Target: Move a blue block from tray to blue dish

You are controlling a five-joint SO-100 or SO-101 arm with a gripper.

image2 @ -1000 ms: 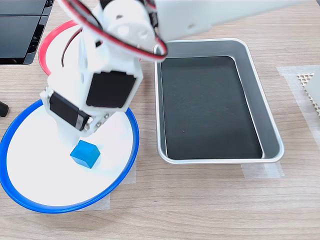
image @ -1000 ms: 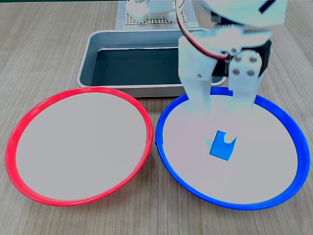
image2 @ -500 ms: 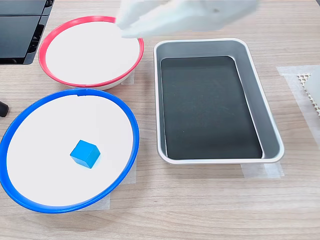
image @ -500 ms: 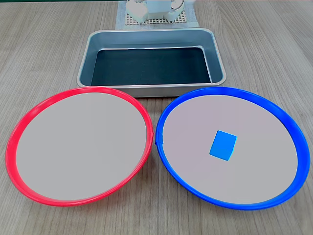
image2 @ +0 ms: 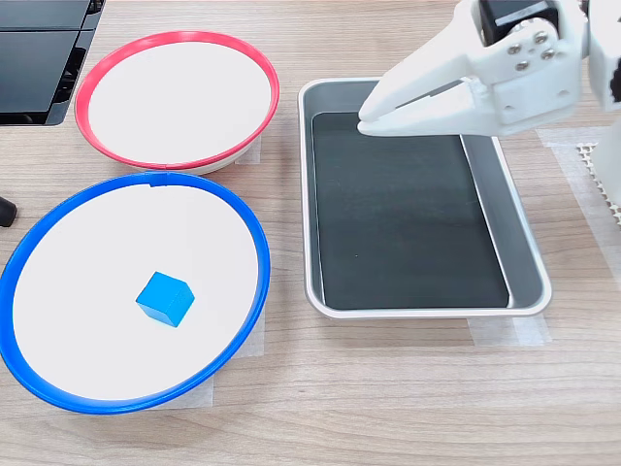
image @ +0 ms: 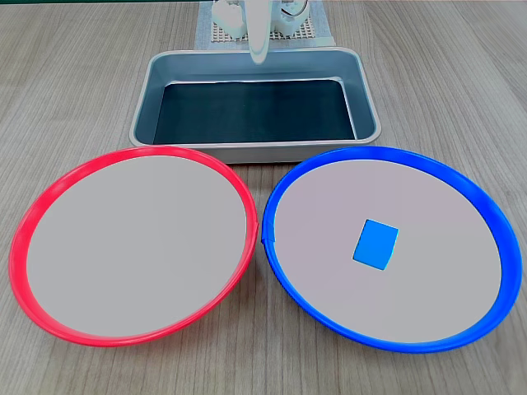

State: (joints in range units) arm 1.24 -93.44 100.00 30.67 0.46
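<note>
Overhead, gripper [image2: 367,119] empty, nearly closed above tray [image2: 525,254]; blue block [image2: 165,298] apart

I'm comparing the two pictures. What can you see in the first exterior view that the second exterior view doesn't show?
Only the first exterior view shows the white robot base parts behind the tray.

Only the second exterior view shows the whole gripper over the tray, and black equipment at its left.

Both show the tray, red plate, blue dish and blue block.
</note>
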